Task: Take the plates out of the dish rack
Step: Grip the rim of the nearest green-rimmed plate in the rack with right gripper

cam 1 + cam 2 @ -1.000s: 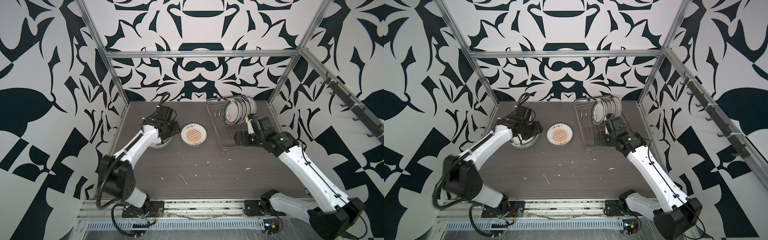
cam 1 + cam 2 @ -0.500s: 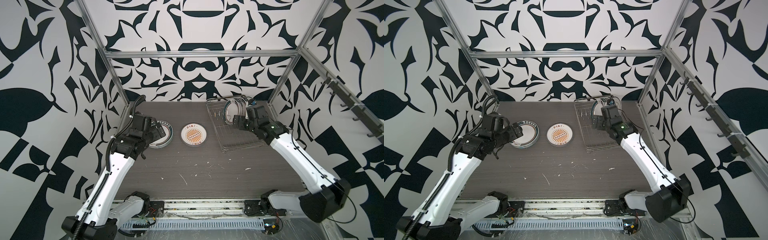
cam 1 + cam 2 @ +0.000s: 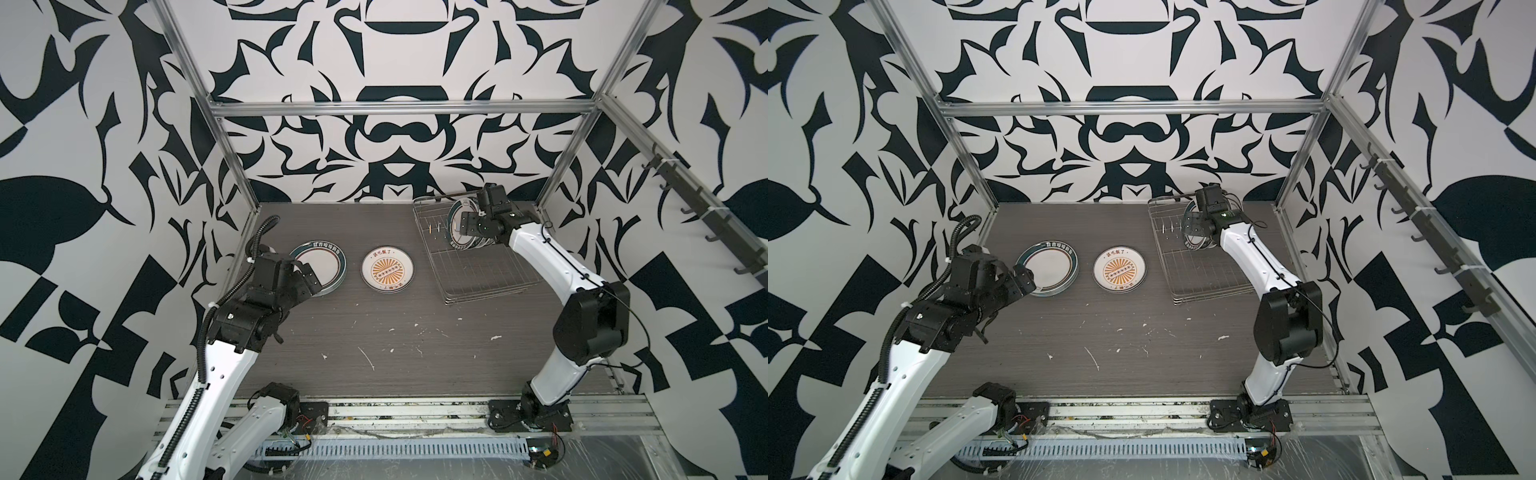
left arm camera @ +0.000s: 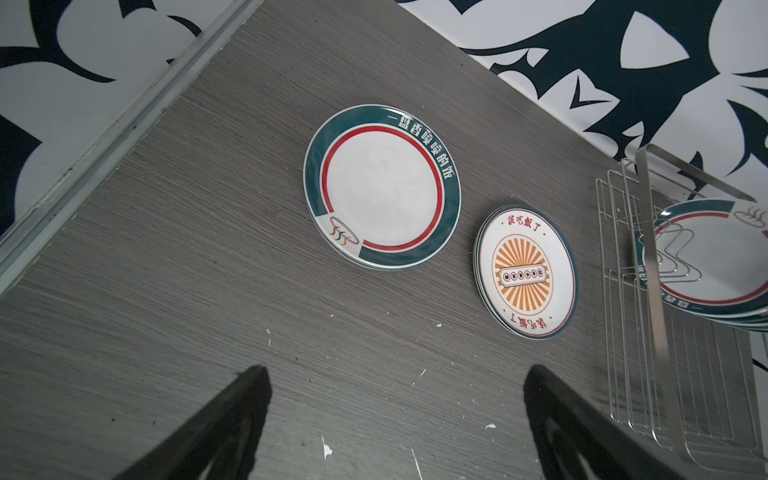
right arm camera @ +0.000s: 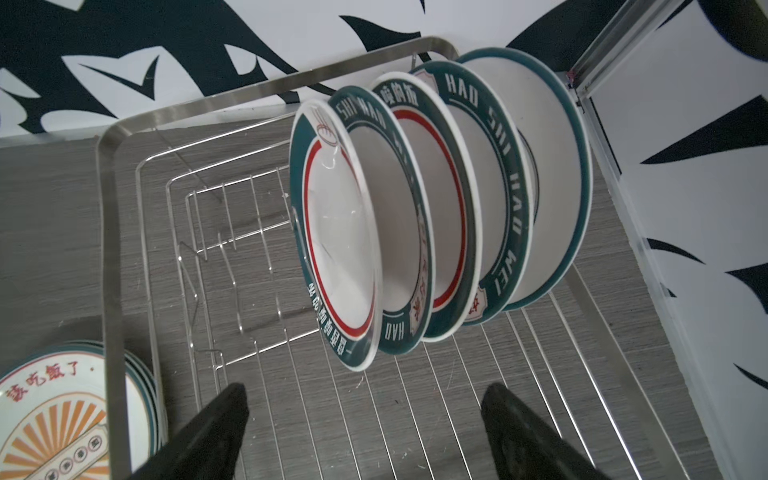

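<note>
1. My left jaws stand wide apart with nothing between them; the dark fingers (image 4: 224,424) hang over bare desk (image 4: 166,270).
2. Just beyond them a stack of large teal-rimmed plates (image 4: 382,187) lies flat on the desk. A stack of smaller sunburst plates (image 4: 524,272) lies beside it, a little apart and nearer the rack.
3. My right jaws are also spread and empty, with their fingers (image 5: 216,432) above the wire floor of the dish rack (image 5: 110,232).
4. Ahead of them I count five upright plates (image 5: 336,232), standing on edge in the rack and leaning close together.
5. In both top views the rack sits at the desk's far right corner, and the right arm (image 3: 540,257) reaches over it.
</note>
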Controlling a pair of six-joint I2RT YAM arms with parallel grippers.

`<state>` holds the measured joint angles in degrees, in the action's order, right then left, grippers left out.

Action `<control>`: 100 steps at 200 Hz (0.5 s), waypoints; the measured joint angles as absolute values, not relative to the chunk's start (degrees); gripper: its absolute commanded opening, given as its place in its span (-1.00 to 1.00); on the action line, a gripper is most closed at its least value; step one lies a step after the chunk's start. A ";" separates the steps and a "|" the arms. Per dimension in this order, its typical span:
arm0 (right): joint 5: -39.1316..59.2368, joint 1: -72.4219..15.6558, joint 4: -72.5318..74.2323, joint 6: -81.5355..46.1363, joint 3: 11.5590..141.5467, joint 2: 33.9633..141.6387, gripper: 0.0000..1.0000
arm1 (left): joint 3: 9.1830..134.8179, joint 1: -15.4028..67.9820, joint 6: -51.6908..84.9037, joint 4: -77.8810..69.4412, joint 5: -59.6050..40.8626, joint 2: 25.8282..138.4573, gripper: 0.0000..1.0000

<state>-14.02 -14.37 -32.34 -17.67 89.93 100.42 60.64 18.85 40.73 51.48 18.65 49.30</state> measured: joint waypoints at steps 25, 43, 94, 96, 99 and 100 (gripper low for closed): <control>-12.88 -13.58 -32.25 -17.54 91.44 102.54 0.65 | 60.64 18.85 40.71 51.29 18.68 51.00 0.98; -12.38 -13.52 -32.32 -17.54 91.92 103.33 0.65 | 60.64 18.85 40.60 51.24 18.85 51.81 0.98; -9.21 -13.52 -32.73 -17.63 93.32 104.20 0.57 | 60.34 18.85 40.03 49.82 19.94 51.42 0.98; -9.21 -13.52 -32.73 -17.63 93.36 104.22 0.57 | 60.29 18.85 40.03 49.78 19.94 51.44 0.99; -9.04 -13.52 -32.71 -17.65 93.41 104.33 0.56 | 60.23 18.85 40.01 49.74 19.97 51.44 0.98; -8.99 -13.52 -32.71 -17.63 93.43 104.33 0.56 | 60.18 18.85 40.01 49.65 19.97 51.44 0.98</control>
